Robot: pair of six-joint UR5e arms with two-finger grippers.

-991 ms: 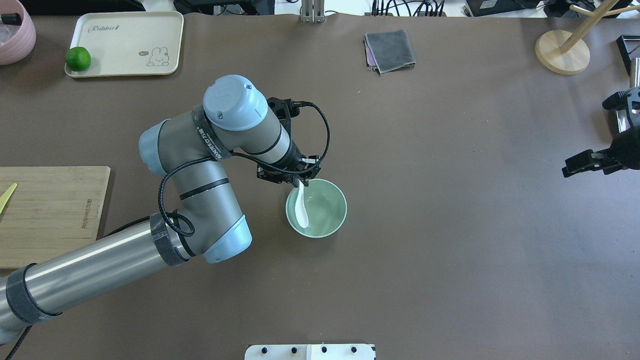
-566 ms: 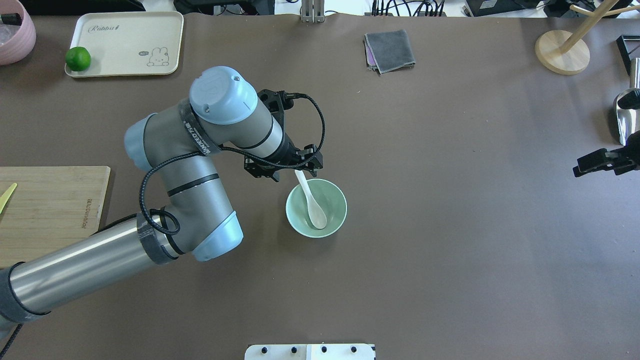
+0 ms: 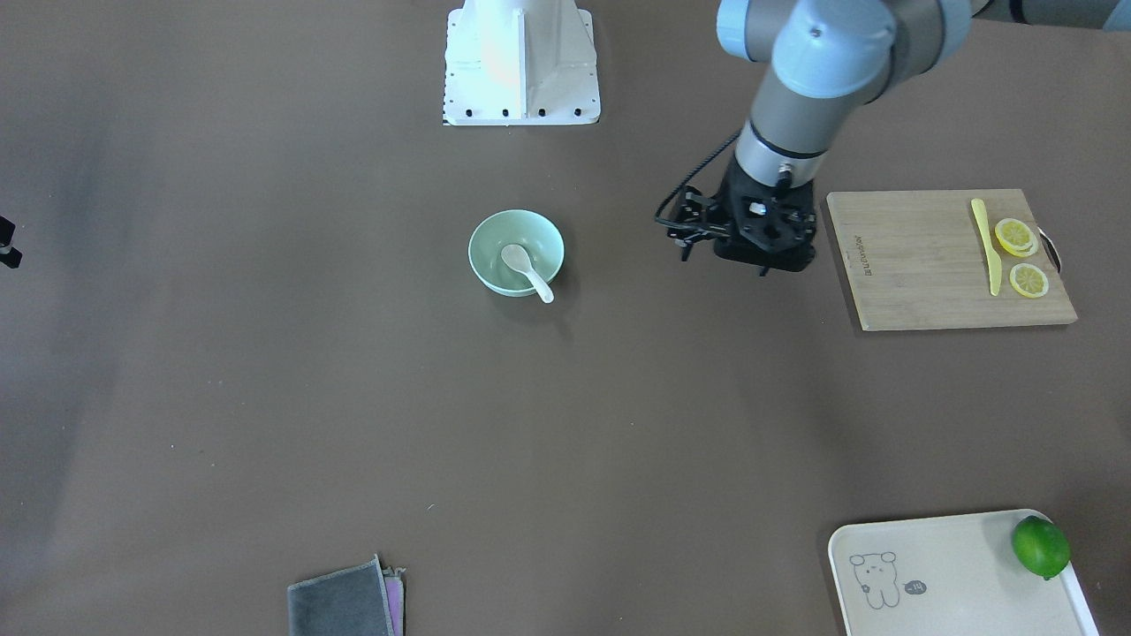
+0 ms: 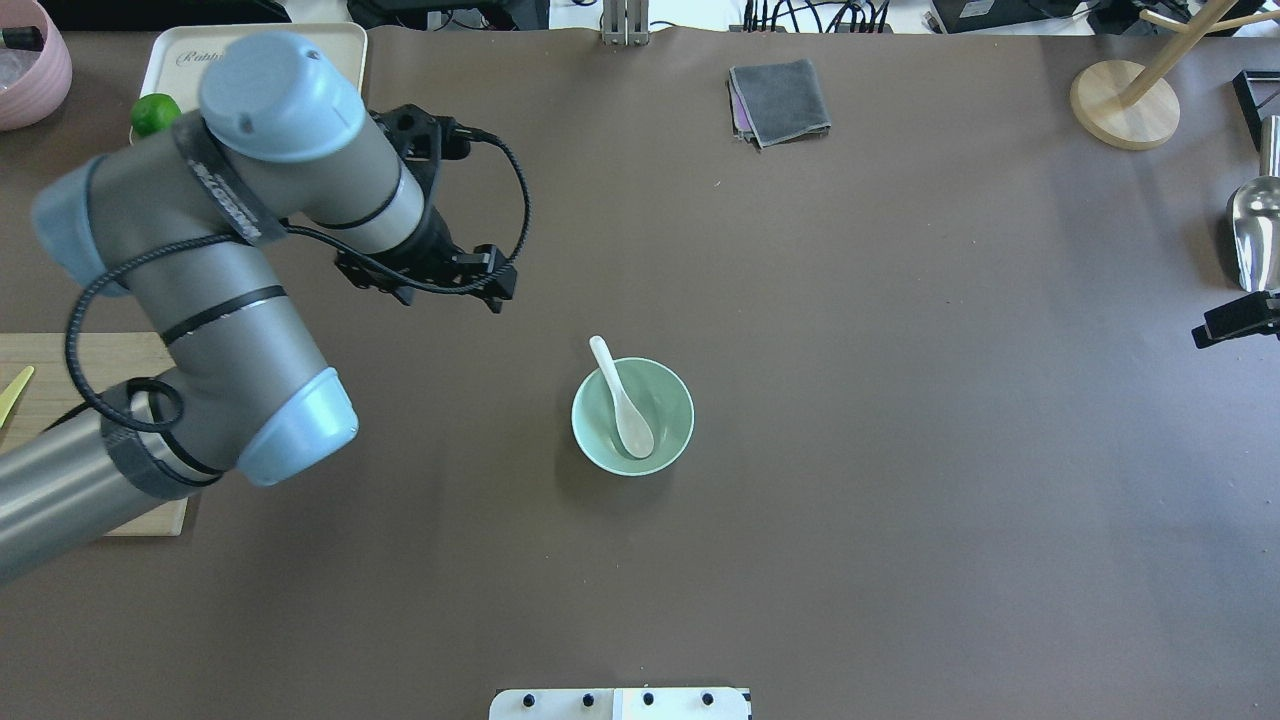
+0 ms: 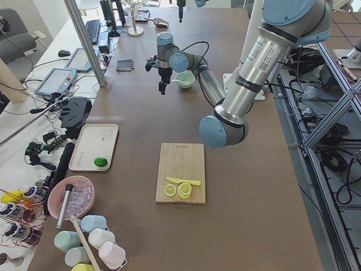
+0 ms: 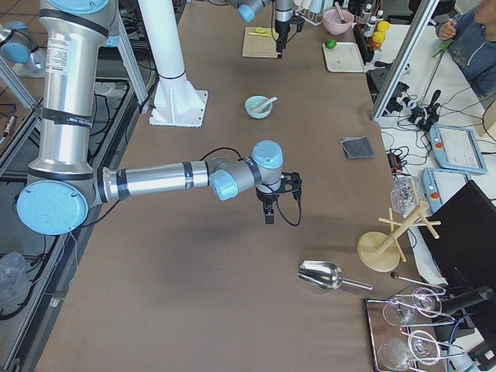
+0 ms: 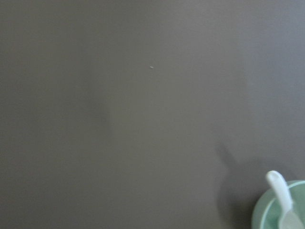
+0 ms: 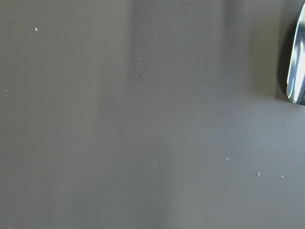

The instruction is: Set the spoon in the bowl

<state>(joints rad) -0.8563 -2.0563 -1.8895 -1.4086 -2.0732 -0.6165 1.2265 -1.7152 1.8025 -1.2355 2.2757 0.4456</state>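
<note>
The white spoon (image 4: 625, 400) lies in the mint-green bowl (image 4: 668, 392) at the table's middle. Its scoop rests inside and its handle leans over the far-left rim. Both also show in the front view, spoon (image 3: 528, 269) and bowl (image 3: 535, 234), and at the lower right corner of the left wrist view (image 7: 281, 191). My left gripper (image 4: 495, 285) is open and empty, raised well to the left of the bowl and beyond it. My right gripper (image 4: 1232, 322) shows only partly at the right edge, so I cannot tell whether it is open or closed.
A wooden cutting board (image 3: 928, 265) with a yellow knife (image 3: 985, 243) and lemon slices lies on my left. A cream tray (image 3: 937, 574) holds a lime (image 3: 1041, 546). A grey cloth (image 4: 780, 100), a wooden stand (image 4: 1125, 105) and a metal scoop (image 4: 1255, 235) lie farther off.
My left gripper let go of the spoon, which settled into the bowl. The left arm pulled back and away to the left. The right gripper drew off toward the right edge.
</note>
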